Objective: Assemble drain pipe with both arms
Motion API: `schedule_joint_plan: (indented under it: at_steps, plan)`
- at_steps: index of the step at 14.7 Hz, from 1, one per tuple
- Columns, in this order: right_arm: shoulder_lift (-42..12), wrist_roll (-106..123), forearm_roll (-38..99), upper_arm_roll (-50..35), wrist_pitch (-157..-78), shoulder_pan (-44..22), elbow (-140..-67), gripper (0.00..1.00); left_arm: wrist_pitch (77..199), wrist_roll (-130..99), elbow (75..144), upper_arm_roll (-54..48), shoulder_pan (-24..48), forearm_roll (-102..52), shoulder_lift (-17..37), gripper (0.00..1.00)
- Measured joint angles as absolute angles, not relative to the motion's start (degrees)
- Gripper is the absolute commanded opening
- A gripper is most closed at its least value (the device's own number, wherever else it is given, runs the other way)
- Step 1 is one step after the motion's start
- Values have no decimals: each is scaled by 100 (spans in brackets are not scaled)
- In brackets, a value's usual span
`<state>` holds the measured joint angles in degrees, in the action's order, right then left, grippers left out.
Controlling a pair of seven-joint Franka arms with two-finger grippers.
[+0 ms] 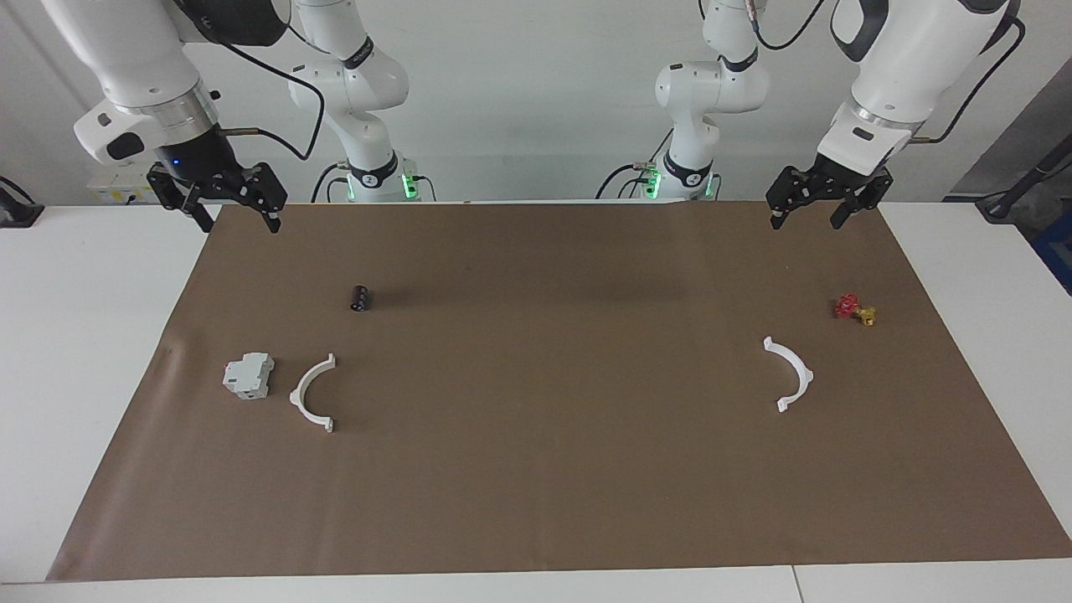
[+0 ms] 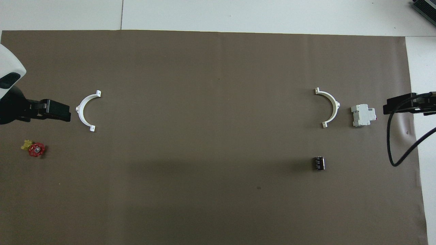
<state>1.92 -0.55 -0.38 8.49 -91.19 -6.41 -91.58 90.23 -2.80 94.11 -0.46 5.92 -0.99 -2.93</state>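
The drain pipe lies in two separate white half-rings on the brown mat (image 1: 536, 502) covering the desk (image 1: 92, 335), well apart from each other. One half-ring (image 1: 312, 394) sits toward the right arm's end, the other half-ring (image 1: 789, 374) toward the left arm's end; their open sides face each other across bare mat.

The right gripper (image 1: 234, 219) hangs in the air near the mat's right end, fingers spread and empty. On the mat, a small black cylinder (image 1: 360, 298) lies on its side, closer to the robots than the right half-ring. A grey-white blocky box (image 1: 249, 375) stands just beside that half-ring's outer curve, not touching it.

The left gripper (image 1: 816, 216) hovers likewise near the mat's left end, fingers released, holding nothing. A small red-and-yellow valve (image 1: 854, 309) rests on the mat closer to the robots than this gripper and its half-ring.
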Motion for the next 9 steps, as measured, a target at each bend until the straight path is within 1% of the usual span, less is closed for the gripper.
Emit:
schedule_joint_plan:
  at_steps: [6,9]
  plan:
    - [198,-48,-38,849,-9166,-642,-9257,100,9023,-279,9414,-46,592,-99,-293,100]
    - [211,91,-34,842,-9919,-660,-9732,100,9025,-279,9415,-46,592,-99,-293,100]
